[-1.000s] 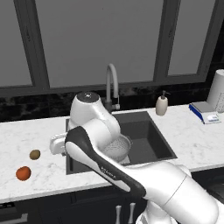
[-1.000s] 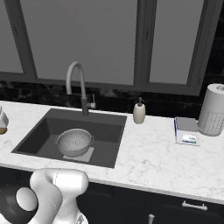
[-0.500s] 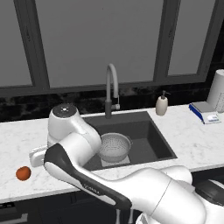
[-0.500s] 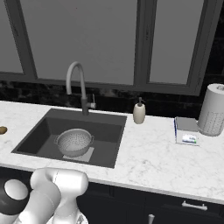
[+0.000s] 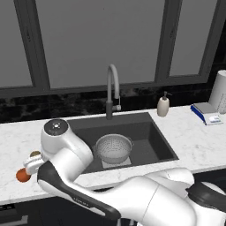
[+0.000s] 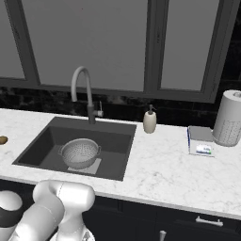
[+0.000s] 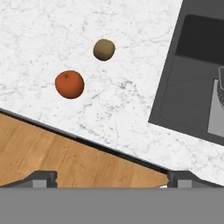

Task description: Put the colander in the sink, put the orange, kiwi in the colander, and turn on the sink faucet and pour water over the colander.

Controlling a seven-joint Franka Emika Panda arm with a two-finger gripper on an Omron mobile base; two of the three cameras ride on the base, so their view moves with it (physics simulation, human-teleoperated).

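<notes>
On the marble counter (image 7: 109, 100) left of the sink (image 5: 145, 137), the arm half hides the round orange (image 7: 69, 84) and oval brown kiwi (image 7: 104, 49). Gripper (image 7: 112, 177) open, tips barely visible. Perforated metal colander (image 5: 114, 148) sits in the sink.

One colander (image 5: 114, 148) sits in one sink (image 5: 152, 134). Two fruits lie on the table (image 7: 52, 39): one orange (image 7: 69, 84) and one kiwi (image 7: 104, 49). One sink faucet (image 5: 111, 89) rises behind the basin, with one soap dispenser bottle (image 5: 163, 105) beside it. Further right stand one roll of paper towels (image 6: 228, 118) and what looks like one blue-and-white box (image 6: 200, 140), though it is too small to be sure. One pincer (image 7: 111, 178) shows two fingertips (image 7: 40, 178).
</notes>
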